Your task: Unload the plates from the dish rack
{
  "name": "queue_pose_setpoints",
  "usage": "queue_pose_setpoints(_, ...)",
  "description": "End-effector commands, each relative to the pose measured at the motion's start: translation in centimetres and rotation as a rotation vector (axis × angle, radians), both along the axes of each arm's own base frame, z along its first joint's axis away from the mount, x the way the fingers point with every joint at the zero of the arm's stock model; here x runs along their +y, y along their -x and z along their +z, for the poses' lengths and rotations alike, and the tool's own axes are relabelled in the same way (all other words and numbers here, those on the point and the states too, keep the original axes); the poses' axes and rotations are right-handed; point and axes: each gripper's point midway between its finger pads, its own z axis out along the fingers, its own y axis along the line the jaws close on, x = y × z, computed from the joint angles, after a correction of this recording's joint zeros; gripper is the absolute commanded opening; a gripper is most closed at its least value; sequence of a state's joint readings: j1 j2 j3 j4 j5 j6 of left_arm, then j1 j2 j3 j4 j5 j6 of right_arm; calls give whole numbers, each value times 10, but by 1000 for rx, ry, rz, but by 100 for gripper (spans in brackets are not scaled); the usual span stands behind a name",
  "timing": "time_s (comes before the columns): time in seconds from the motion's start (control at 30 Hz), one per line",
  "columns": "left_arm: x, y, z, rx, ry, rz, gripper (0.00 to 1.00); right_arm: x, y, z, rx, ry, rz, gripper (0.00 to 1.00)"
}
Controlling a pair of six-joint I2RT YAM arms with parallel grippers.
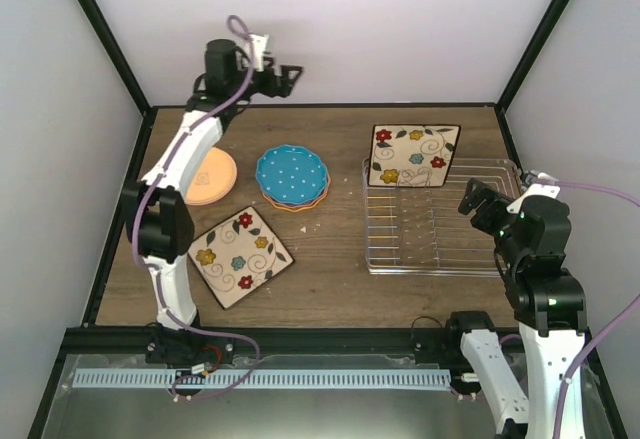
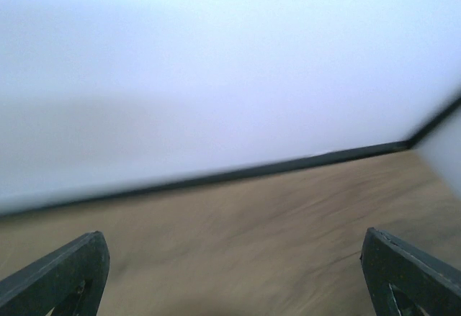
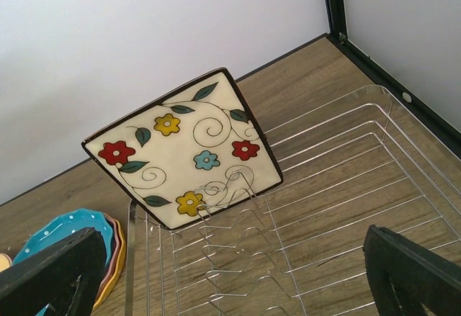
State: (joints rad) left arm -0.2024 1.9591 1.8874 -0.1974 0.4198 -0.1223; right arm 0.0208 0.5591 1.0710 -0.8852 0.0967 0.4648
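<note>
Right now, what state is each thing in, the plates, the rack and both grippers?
Dish rack: holds one plate, otherwise bare.
Flowered plate in rack: propped up, tilted, at the far left end.
Second flowered plate: lying flat on the table.
Teal plate: flat, topping the stack.
Peach plate: flat, alone.
Left gripper: open, empty.
Right gripper: open, empty.

A brown wood-grain tabletop sits inside white walls edged by black frame bars
</note>
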Motion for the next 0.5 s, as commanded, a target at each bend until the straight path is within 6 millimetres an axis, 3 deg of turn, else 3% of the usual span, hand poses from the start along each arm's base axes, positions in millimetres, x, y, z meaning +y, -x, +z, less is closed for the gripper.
queue_pose_setpoints(0.0, -121, 52, -14, -208, -40, -560, 97, 0, 0, 8, -20, 10, 2, 100)
queue_pose_setpoints(0.07, -149, 66, -32, -222, -45, -665, 97, -2, 5, 12, -22, 16, -6, 100)
queue_pose_setpoints(0.17, -172, 78, -52, -211, -38, -749, 97, -6, 13, 13, -16, 24, -24, 100)
queue_pose_setpoints(0.47, -210, 98, -77, -212, -17, -880, 97, -13, 30, 16, 12, 33, -66, 100)
